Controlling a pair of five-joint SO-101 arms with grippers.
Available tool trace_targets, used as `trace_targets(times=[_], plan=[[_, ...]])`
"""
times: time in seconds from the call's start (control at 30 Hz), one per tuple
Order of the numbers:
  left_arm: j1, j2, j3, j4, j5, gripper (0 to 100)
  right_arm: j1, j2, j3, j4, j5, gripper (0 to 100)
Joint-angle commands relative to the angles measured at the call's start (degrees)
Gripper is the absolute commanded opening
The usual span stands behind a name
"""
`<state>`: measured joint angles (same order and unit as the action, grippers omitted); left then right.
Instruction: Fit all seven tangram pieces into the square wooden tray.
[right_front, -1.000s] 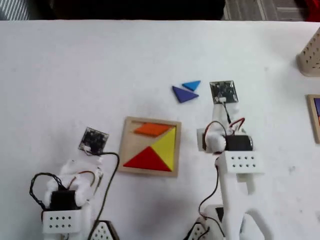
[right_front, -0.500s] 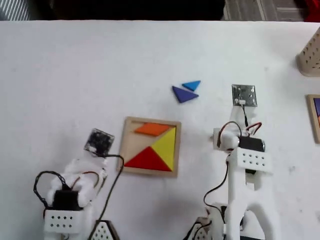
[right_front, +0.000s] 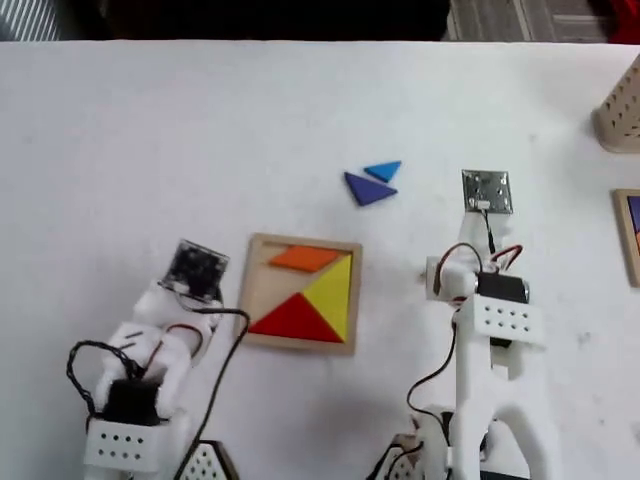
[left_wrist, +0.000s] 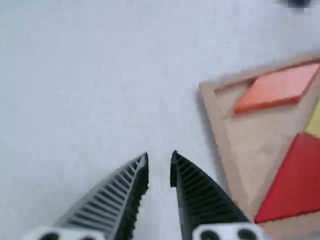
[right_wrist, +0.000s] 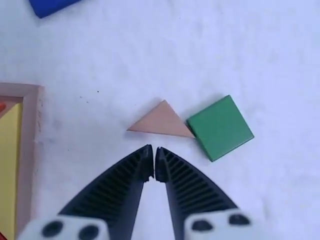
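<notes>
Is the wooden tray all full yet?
No, partly filled: the square wooden tray holds only an orange parallelogram, yellow triangle and red triangle; bare wood remains.

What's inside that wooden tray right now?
Three pieces lie flat in the tray: an orange slanted piece, a yellow triangle and a red triangle. The rest is bare wood; nothing covers it.

room beyond tray (right_front: 266, 292); tan triangle (right_wrist: 161, 121), green square (right_wrist: 220, 127) before right end effector (right_wrist: 154, 149)
</notes>
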<state>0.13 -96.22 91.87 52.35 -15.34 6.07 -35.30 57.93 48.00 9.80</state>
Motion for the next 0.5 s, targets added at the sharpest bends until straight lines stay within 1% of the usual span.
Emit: trace_targets(times=[0.0,0.1,0.17,0.23,0.33,0.47], plan=[[-0.22,-0.13,-11.08,3.69,7.21,17,-0.84,-0.04,-0.18,-0.40,0.70,1.9],[-0.31,2.07,-17.41,8.09,12.22,29,-0.84,-0.04,-0.18,-0.40,0.70,1.9],[-0.31,6.46,-19.43,8.44,14.86,34,-0.84,-0.04,0.26,-0.40,0.70,1.9],[-0.31,12.70,-20.04,6.59,16.18,35,-2.59,-0.13,0.88,-1.27,0.97,1.9],[-0.31,23.78,-20.13,1.41,16.44,35,-6.37,-0.04,1.67,-3.74,2.02,1.8],[-0.57,35.30,-19.96,-5.19,16.44,35,-12.88,-0.04,-0.26,-3.82,2.37,1.8]])
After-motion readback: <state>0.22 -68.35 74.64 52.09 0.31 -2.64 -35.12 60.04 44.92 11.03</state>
